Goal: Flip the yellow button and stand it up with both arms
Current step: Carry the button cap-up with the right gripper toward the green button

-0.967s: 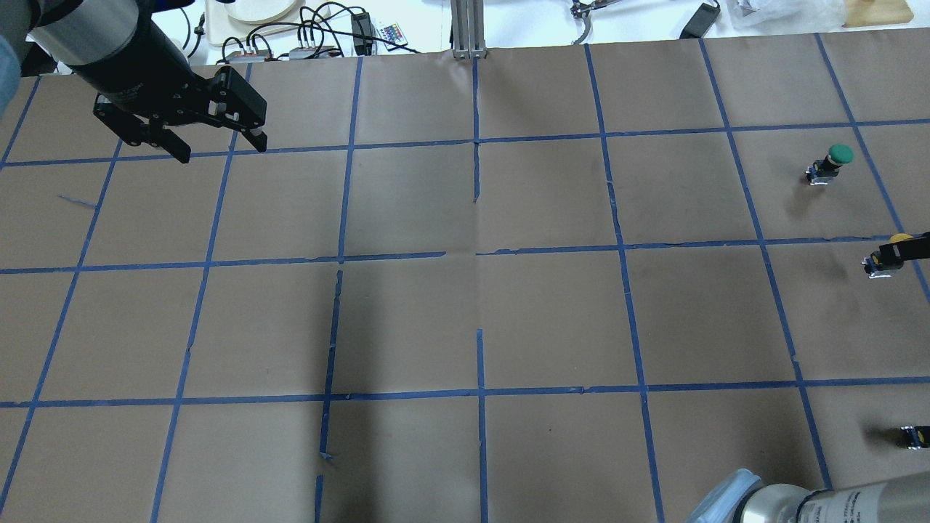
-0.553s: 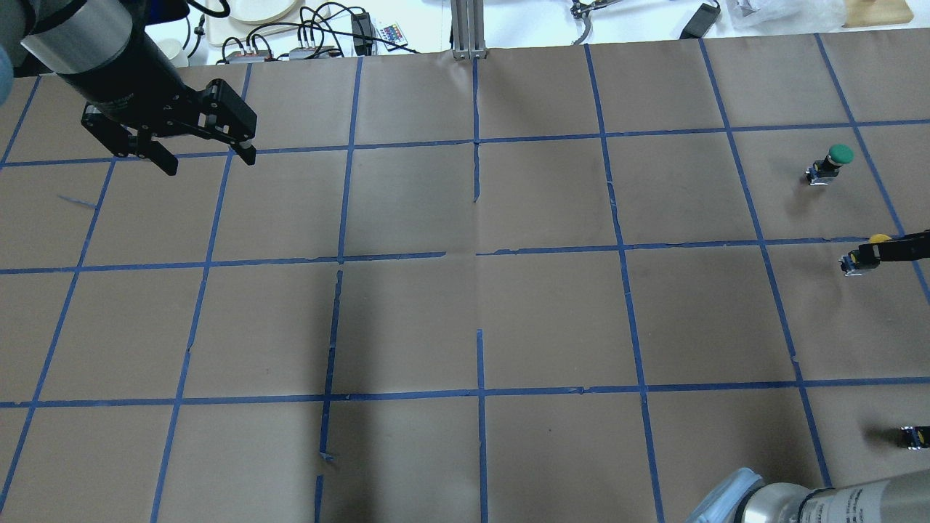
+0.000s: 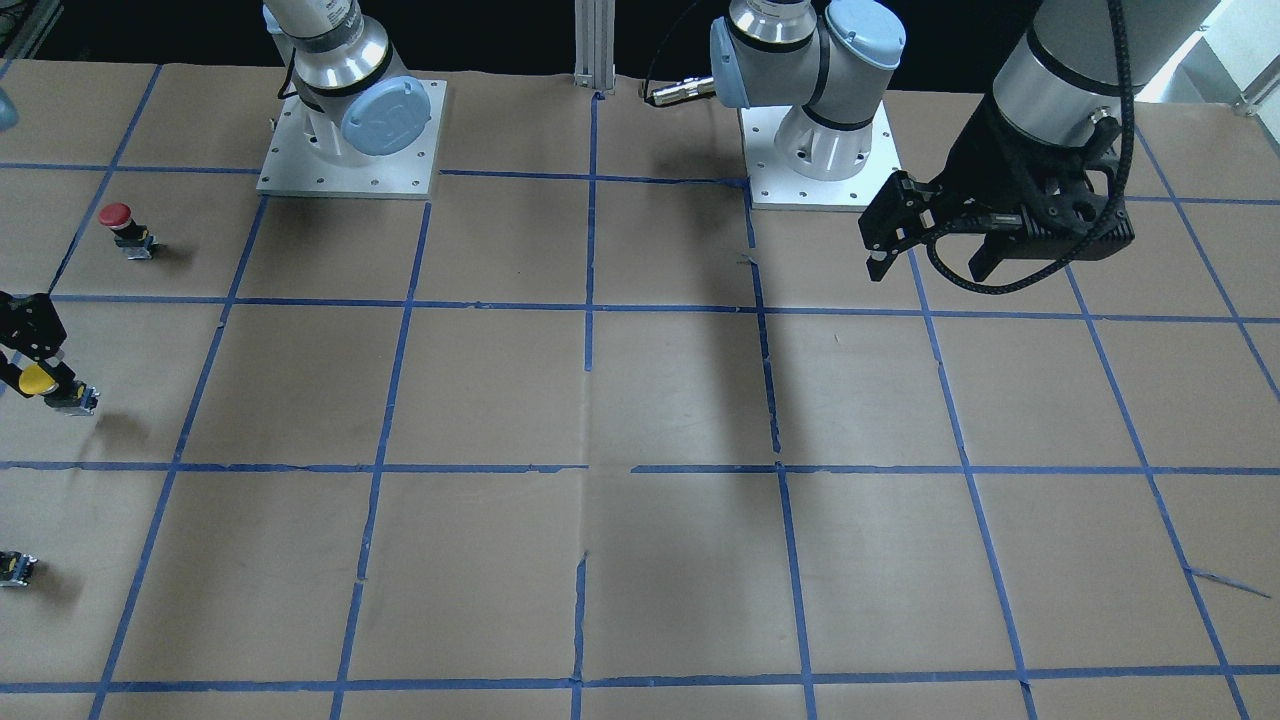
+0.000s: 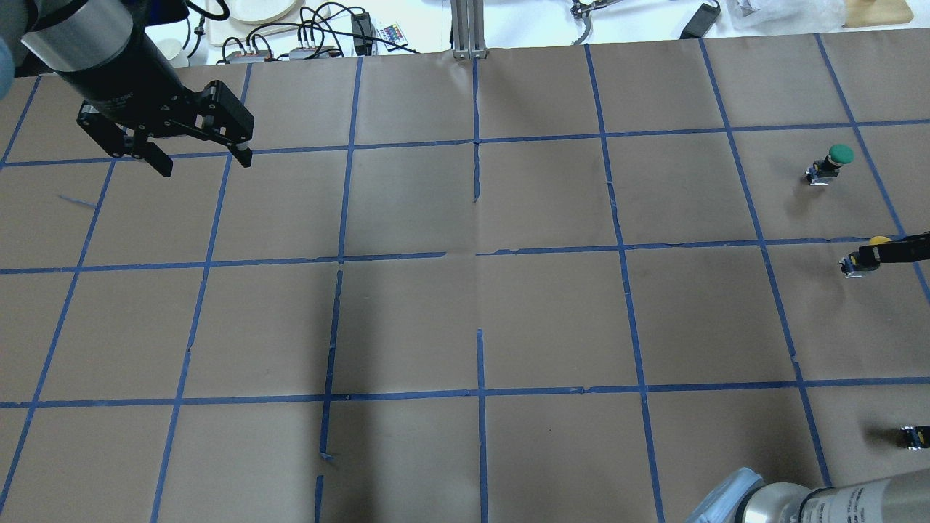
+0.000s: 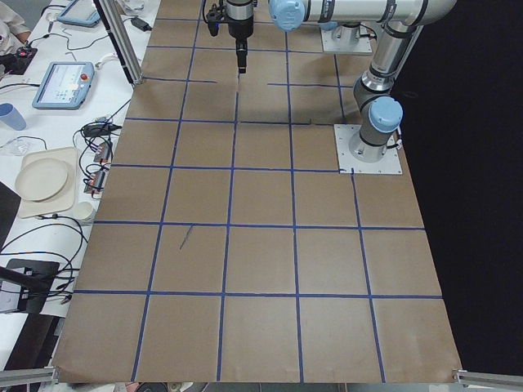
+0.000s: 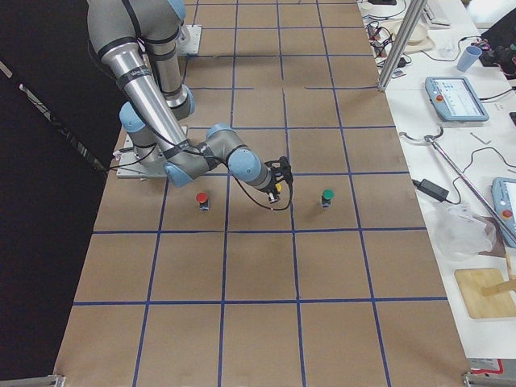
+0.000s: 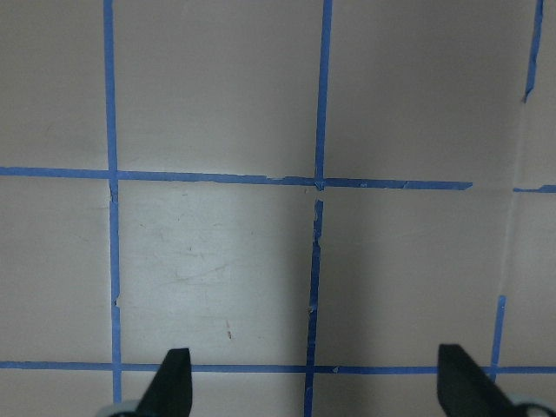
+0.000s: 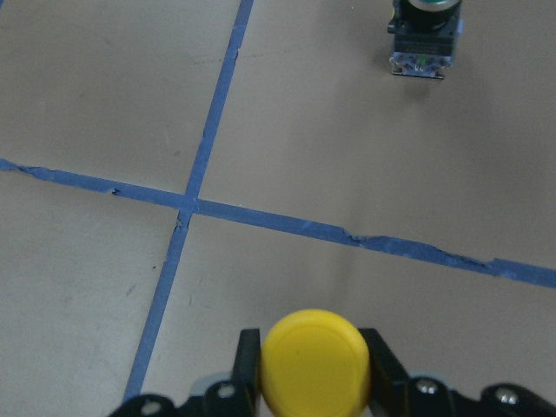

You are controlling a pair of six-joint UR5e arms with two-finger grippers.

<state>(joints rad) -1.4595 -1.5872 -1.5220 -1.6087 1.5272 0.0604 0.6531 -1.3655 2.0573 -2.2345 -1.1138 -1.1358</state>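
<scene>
The yellow button (image 4: pixel 880 239) is held in my right gripper (image 4: pixel 875 254) at the table's right edge, just above the paper, tilted with its grey body (image 4: pixel 851 265) toward the table's middle. In the right wrist view the yellow cap (image 8: pixel 314 360) sits between the two black fingers (image 8: pixel 380 360). The button also shows in the front-facing view (image 3: pixel 38 380) and in the exterior right view (image 6: pixel 276 190). My left gripper (image 4: pixel 203 163) is open and empty, high over the far left squares, far from the button. The left wrist view shows its fingertips (image 7: pixel 174 382) spread over bare paper.
A green-capped button (image 4: pixel 832 161) stands beyond the yellow one. A red-capped button (image 3: pixel 125 228) stands nearer the robot. Its dark body shows at the right edge of the top view. Brown paper (image 4: pixel 472 319) with a blue tape grid covers the table.
My right gripper has carried the yellow button a little toward the table's middle. My left gripper has shifted left and slightly toward the robot, staying open.
</scene>
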